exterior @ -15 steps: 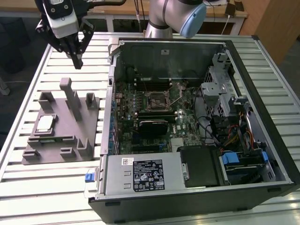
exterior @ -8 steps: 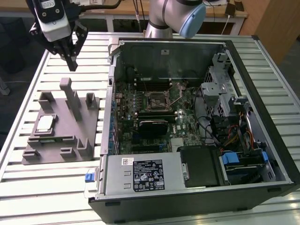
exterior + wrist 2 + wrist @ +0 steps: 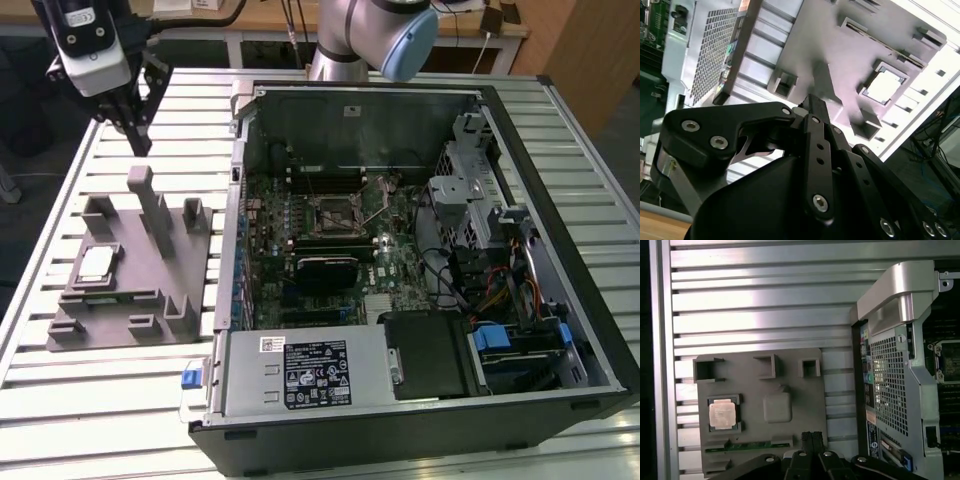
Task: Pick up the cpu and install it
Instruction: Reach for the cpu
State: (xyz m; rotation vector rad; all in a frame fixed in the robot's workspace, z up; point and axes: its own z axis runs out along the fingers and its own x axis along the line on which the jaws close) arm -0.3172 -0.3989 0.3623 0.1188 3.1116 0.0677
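The cpu [image 3: 97, 263] is a small square chip with a pale silver top. It lies flat in a recess of the grey fixture block [image 3: 150, 295], on the exterior view's left. Both wrist views show the cpu [image 3: 883, 85] [image 3: 722, 415] in that recess. My gripper [image 3: 141, 142] hangs above the far end of the fixture, well clear of the chip. Its fingers are shut with nothing between them, as both wrist views show [image 3: 812, 101] [image 3: 812, 436]. The black motherboard socket [image 3: 335, 212] sits inside the open computer case.
The open computer case [image 3: 230, 110] stands right of the fixture in the exterior view, its metal wall [image 3: 890, 370] close by. Upright posts [image 3: 140, 180] rise from the fixture below my gripper. A slatted metal table [image 3: 60, 400] carries everything. The arm's base [image 3: 345, 40] is behind the case.
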